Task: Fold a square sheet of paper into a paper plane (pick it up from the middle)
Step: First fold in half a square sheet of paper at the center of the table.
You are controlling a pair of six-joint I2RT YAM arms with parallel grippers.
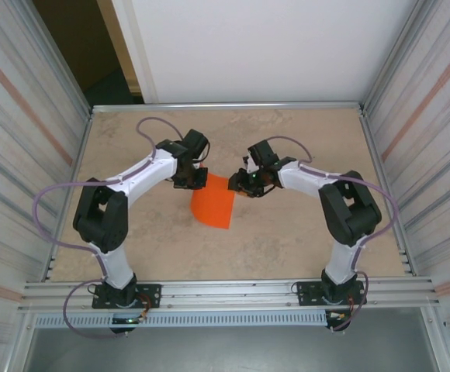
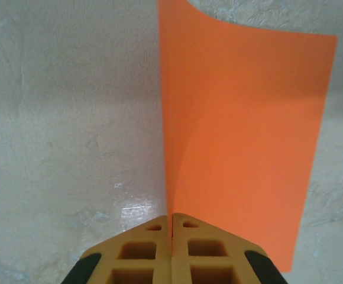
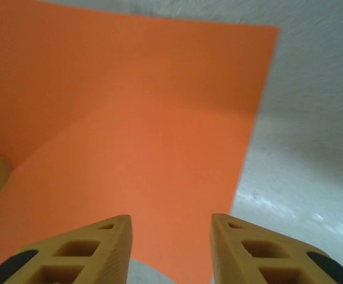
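Clamping left hand (image 2: 171,220) together on the edge of plain orange paper (image 2: 242,136), curled over the surface (image 2: 59,118). Facing the paper close with right hand (image 3: 171,222), fingers apart.

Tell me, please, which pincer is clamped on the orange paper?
The left pincer, shut on the square sheet of paper; the right pincer stands open.

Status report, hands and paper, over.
Left hand shut on orange paper, sheet curved. Right hand open, close to sheet. Nothing in the way.
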